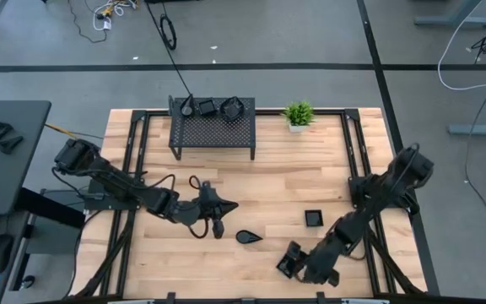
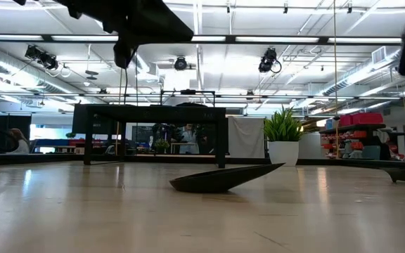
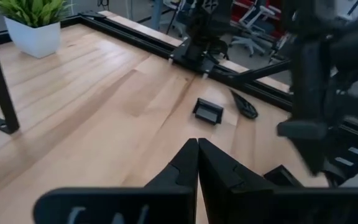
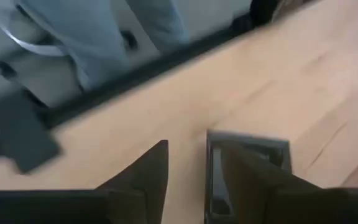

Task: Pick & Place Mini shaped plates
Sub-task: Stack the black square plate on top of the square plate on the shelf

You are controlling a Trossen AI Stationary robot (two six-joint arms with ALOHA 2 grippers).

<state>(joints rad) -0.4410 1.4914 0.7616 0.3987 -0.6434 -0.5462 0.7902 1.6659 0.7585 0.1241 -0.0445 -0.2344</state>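
Right gripper [image 1: 287,263] parted around a square plate [image 4: 247,168] at the table's near right edge
Left gripper [image 1: 218,226], fingers together and empty, hovers mid-table; teardrop plate [image 1: 246,237] lies just right, another square plate [image 1: 313,218] farther right

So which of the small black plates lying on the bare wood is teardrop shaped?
The glossy black teardrop plate near the table's middle; the other two, one farther right and one at the right gripper, are square.
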